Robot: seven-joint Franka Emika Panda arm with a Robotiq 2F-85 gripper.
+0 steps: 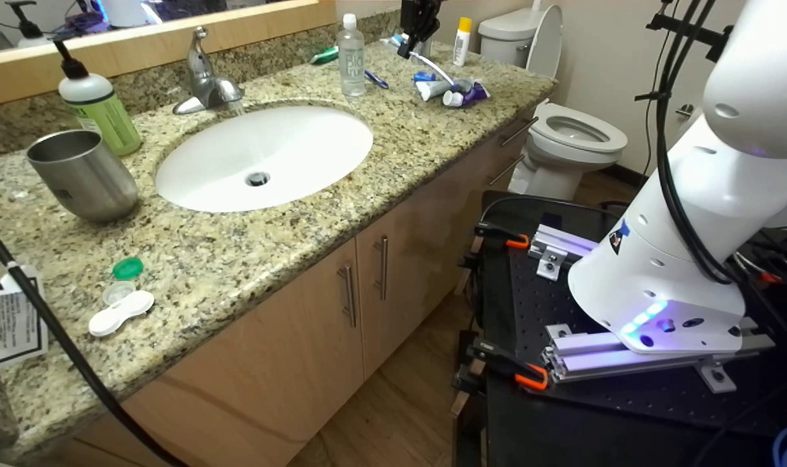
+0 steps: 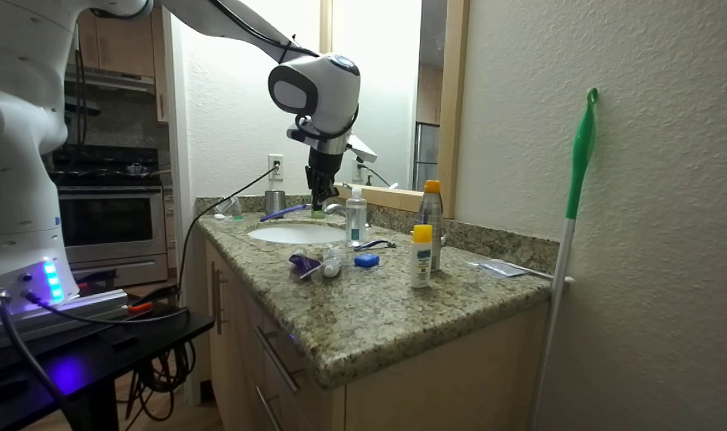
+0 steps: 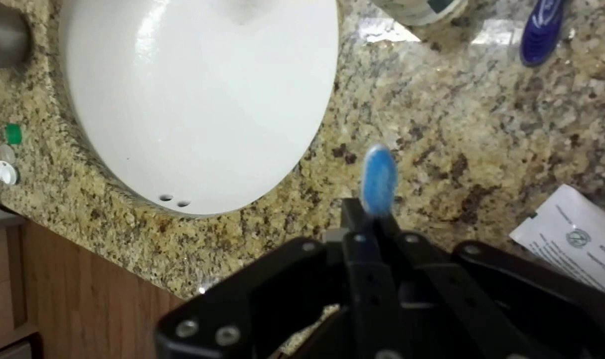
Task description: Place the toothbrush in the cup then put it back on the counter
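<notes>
Cable (image 1: 63, 338), speckled counter (image 1: 205, 259) (toilet (image 1: 565, 149) beyond)

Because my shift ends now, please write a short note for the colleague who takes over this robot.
Gripper: shut on the toothbrush, which is held above the counter.
Cup: standing on the counter, across the sink from the gripper.
Done: toothbrush gripped and lifted.
Left: put the toothbrush back on the counter.

White rounded arm (image 1: 717, 201) — black cables (image 1: 664, 130), blue lights (image 1: 646, 317) — black gripper (image 3: 371, 220), silvery screws (image 3: 227, 335).
</notes>
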